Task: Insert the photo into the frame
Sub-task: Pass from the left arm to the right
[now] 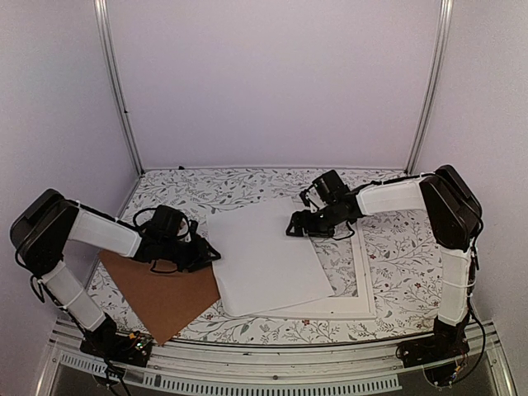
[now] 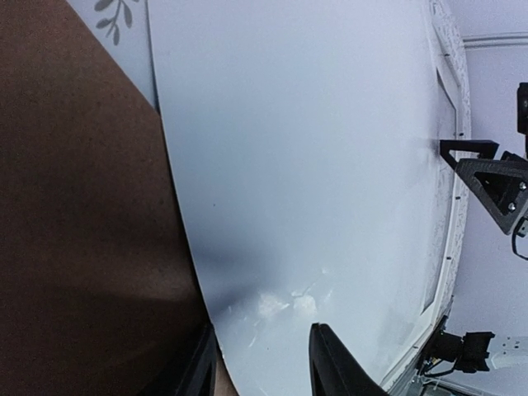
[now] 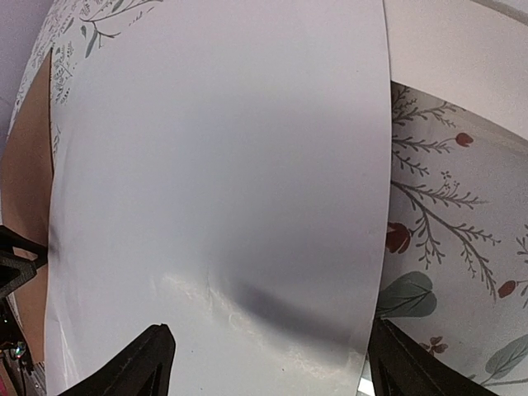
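Observation:
The photo (image 1: pixel 264 256) lies in the middle of the table with its blank white side up, so its picture side is hidden. It rests skewed over the white frame (image 1: pixel 364 272), whose right and near rims show past it. My left gripper (image 1: pixel 210 252) is low at the sheet's left edge and stands open. One of its fingers (image 2: pixel 338 367) is over the photo (image 2: pixel 313 148), the other over the brown board. My right gripper (image 1: pixel 293 227) is at the far right corner, jaws wide open astride the photo (image 3: pixel 214 165), clasping nothing.
A brown backing board (image 1: pixel 161 289) lies at the near left, partly under the photo's left edge. The floral tablecloth (image 1: pixel 247 190) covers the table. The frame's rim (image 3: pixel 462 49) runs beside the right gripper. White walls and metal posts close the back.

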Available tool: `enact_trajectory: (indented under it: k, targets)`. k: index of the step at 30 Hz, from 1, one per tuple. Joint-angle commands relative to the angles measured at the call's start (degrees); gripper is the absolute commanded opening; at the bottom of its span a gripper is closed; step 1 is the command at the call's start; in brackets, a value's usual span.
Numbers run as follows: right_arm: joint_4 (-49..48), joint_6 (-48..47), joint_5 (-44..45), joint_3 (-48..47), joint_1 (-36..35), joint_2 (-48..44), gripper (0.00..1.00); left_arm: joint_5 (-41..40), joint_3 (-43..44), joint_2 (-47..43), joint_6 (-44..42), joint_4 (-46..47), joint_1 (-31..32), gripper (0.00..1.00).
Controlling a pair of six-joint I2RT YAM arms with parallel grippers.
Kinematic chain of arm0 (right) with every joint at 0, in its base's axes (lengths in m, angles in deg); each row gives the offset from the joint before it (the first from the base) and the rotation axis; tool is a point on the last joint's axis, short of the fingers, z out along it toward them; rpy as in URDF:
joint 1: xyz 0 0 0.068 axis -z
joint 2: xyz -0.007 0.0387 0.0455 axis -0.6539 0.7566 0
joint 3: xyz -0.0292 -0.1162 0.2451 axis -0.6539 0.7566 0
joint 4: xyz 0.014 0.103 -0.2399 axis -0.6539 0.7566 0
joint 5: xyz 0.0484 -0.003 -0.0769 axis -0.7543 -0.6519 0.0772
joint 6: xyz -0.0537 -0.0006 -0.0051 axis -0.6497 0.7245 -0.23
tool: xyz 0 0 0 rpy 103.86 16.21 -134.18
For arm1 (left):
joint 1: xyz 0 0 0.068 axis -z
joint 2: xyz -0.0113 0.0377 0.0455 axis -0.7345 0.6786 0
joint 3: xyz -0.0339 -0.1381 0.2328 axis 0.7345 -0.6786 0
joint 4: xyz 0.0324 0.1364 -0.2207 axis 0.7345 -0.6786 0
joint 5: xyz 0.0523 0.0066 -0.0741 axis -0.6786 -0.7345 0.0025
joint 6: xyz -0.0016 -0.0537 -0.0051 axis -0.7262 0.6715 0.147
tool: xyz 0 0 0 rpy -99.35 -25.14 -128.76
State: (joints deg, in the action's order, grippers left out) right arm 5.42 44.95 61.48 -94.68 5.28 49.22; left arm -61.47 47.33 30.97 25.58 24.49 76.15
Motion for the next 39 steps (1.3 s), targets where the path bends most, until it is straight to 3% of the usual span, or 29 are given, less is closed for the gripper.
enact_trajectory:
  k: [1, 39]
  targets:
    - [-1.4, 1.1, -1.3, 0.9, 0.2, 0.6, 0.85, -1.7, -2.3, 0.2, 1.2, -1.5, 0.9, 0.41]
    - [-5.7, 7.5, -7.5, 6.2, 0.2, -2.7, 0.77, -1.2, -8.5, -7.1, 11.5, 3.9, 3.9, 0.41]
